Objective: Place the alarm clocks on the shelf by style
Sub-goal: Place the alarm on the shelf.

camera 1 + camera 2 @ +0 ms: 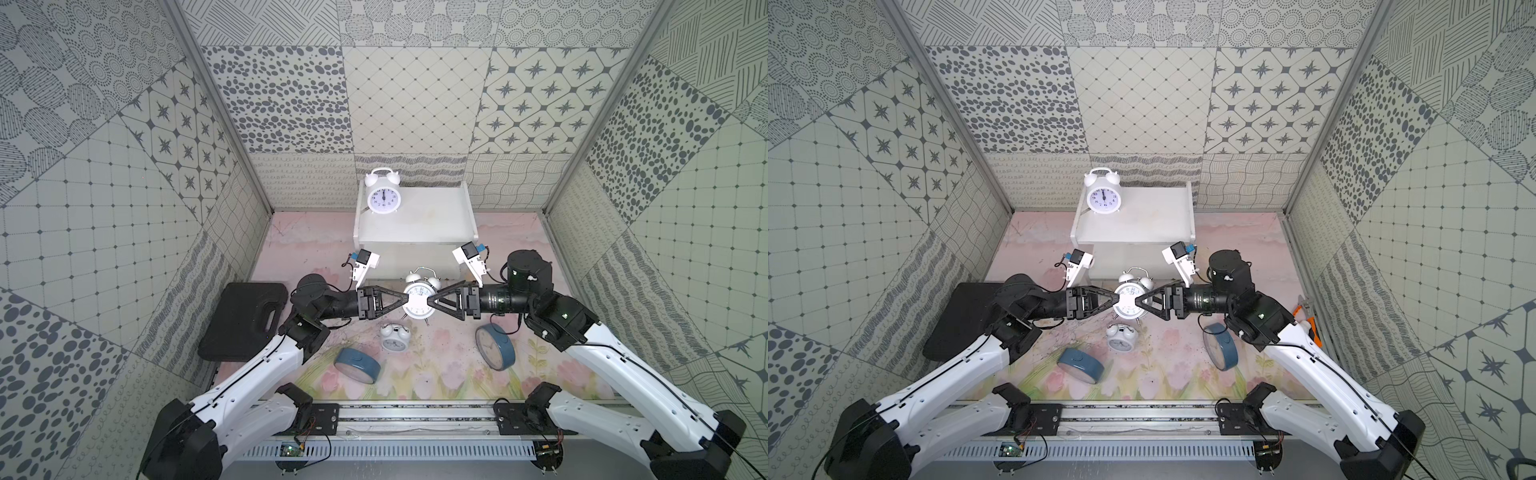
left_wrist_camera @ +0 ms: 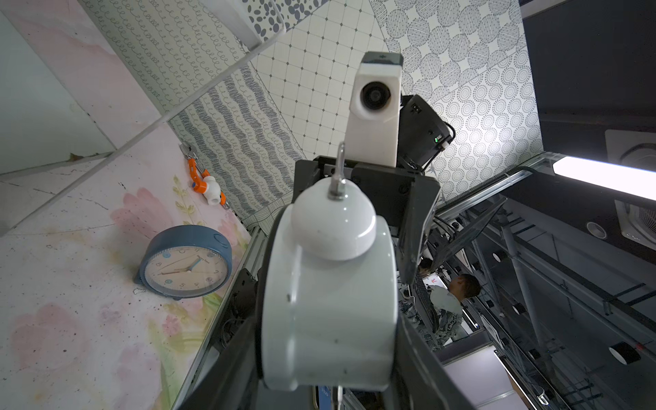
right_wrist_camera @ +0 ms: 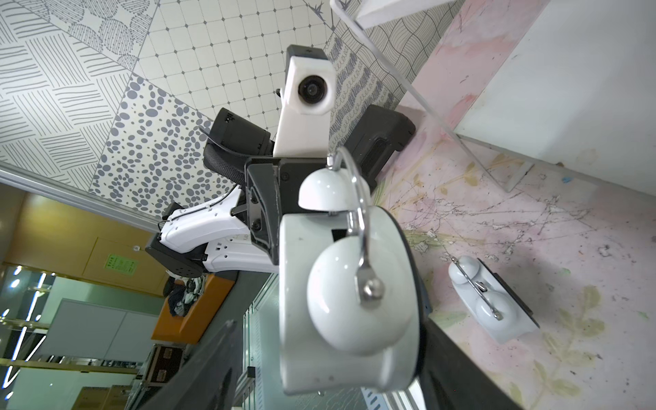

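The left gripper (image 1: 405, 302) and the right gripper (image 1: 431, 302) meet almost tip to tip in mid-air. The held clock (image 1: 419, 311), a white twin-bell one, hangs between them with its face turned upward and its bells pointing away from the robot.

The left gripper comes in from the clock's left side and is clamped on it. In the left wrist view its dark fingers (image 2: 419, 355) lie tight against the front and back of the held clock (image 2: 330, 301).

The right gripper reaches in from the opposite side with its jaws apart. In the right wrist view one finger (image 3: 213, 362) stands clear of the held clock (image 3: 340, 284) with a gap showing. The other finger runs close along the back side.

Just beyond both grippers stands the shelf (image 1: 432, 216), its lower board right behind the held clock. On the top board, beyond the left gripper and higher, the shelf clock (image 1: 382, 198) stands upright at the left rear corner. It is another white twin-bell one and faces the robot.

Below the grippers lies the worktop (image 1: 436, 374).
- **Small white clock** (image 1: 394, 337): it rests almost under the point where the two grippers meet, a little nearer the robot.
- **Tipped blue clock** (image 1: 357, 365): it lies below the left gripper and nearer the robot.
- **Standing blue clock** (image 1: 494, 347): it sits on its edge beneath the right gripper's wrist, cream face towards the middle.
- **Black case** (image 1: 245, 320): it lies flat, well out past the left gripper's arm.
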`<state>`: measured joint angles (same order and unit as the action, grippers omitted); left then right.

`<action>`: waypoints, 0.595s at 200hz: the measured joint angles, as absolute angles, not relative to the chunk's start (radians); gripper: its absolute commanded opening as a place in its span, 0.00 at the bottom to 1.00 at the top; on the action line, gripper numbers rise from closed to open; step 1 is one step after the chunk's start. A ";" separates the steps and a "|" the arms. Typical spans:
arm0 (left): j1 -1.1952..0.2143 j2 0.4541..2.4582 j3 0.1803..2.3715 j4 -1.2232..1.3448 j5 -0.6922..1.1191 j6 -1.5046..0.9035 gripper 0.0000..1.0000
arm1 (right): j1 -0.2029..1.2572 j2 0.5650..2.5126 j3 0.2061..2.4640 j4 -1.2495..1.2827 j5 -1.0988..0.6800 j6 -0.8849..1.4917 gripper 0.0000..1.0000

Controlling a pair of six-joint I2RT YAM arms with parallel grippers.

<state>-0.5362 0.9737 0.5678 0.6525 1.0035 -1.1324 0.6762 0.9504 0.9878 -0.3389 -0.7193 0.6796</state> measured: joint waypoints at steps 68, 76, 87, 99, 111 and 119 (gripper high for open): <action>-0.536 1.005 0.560 0.705 0.989 -1.163 0.29 | 0.672 0.890 0.899 -0.246 -0.679 0.751 0.75; -0.536 1.008 0.559 0.716 0.987 -1.171 0.29 | 0.672 0.890 0.893 -0.235 -0.673 0.757 0.71; -0.536 1.010 0.557 0.730 0.984 -1.177 0.29 | 0.671 0.891 0.887 -0.221 -0.666 0.768 0.66; -0.536 1.013 0.555 0.748 0.983 -1.185 0.29 | 0.670 0.891 0.883 -0.214 -0.661 0.780 0.63; -0.536 1.015 0.555 0.759 0.982 -1.193 0.29 | 0.670 0.891 0.882 -0.207 -0.659 0.782 0.63; -0.536 1.015 0.555 0.764 0.981 -1.196 0.29 | 0.670 0.891 0.882 -0.203 -0.658 0.784 0.63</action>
<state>-0.5362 1.0149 0.5549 0.7635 0.9810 -1.1957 0.6697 0.8909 0.8822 -0.2031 -0.6582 0.7841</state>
